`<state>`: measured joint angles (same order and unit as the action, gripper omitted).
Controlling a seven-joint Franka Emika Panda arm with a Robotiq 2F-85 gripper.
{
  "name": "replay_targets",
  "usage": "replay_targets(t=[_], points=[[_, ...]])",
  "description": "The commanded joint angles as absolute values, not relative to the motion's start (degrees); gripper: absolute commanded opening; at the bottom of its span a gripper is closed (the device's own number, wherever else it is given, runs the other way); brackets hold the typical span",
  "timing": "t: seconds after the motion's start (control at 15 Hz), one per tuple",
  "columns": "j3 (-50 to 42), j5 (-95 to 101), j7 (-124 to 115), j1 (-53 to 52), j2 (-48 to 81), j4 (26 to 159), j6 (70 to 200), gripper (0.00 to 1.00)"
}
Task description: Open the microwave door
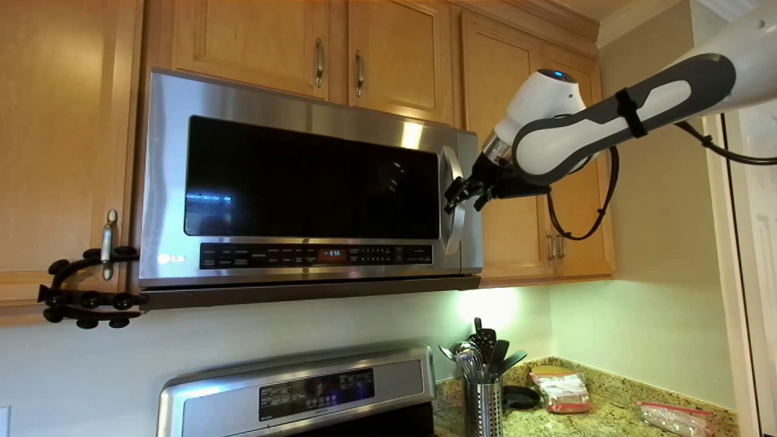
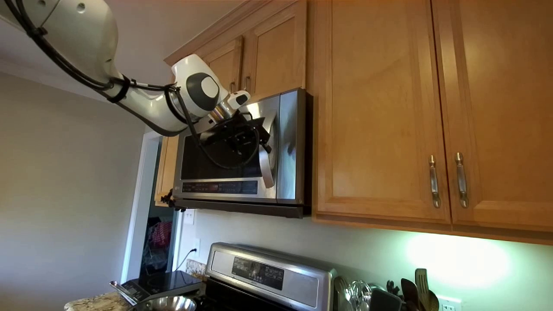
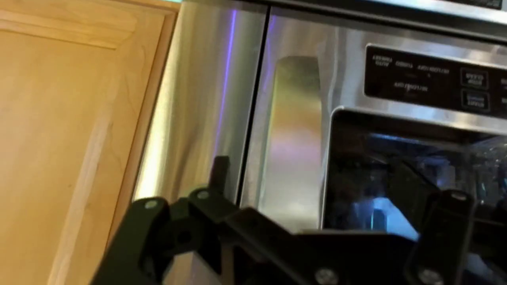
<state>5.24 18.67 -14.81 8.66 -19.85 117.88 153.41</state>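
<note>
"One microwave door (image 1: 312, 176) is sitting closed above the stove (image 1: 315, 397). How should I be handling it?"

"The handle (image 3: 295, 138) is standing along one side edge, so the hinge is probably running along the opposite edge. You should be swinging the door outward in an arc; a straight pull is likely risking a slip off that smooth curve. Before pulling, you should be clamping the handle firmly near its middle."

"How is the arm (image 1: 631, 115) posing?"

"It is slanting down to the handle in both exterior views, its wrist (image 1: 534, 115) tilting toward the door. The claw (image 3: 311, 168) is sitting released: in the wrist view its fingers (image 3: 219, 174) are standing spread, one to each side of the handle. Nothing is being gripped. Whether either finger is touching the handle, or how far each is reaching behind it, I am not able to tell."
</note>
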Motion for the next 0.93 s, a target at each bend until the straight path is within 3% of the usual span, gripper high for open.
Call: replay_targets(t=[0.0, 0.13, 0.27, 0.87], points=[[7.91, 24.09, -22.4, 13.49, -19.21, 116.18, 157.23, 1.0], [8.87, 26.43, -25.07, 15.07, -18.99, 115.37, 158.12, 1.0], [9.68, 27.94, -26.91, 16.08, -18.74, 114.84, 158.72, 0.74], [9.15, 23.89, -25.18, 13.82, -18.31, 116.92, 159.35, 0.16]])
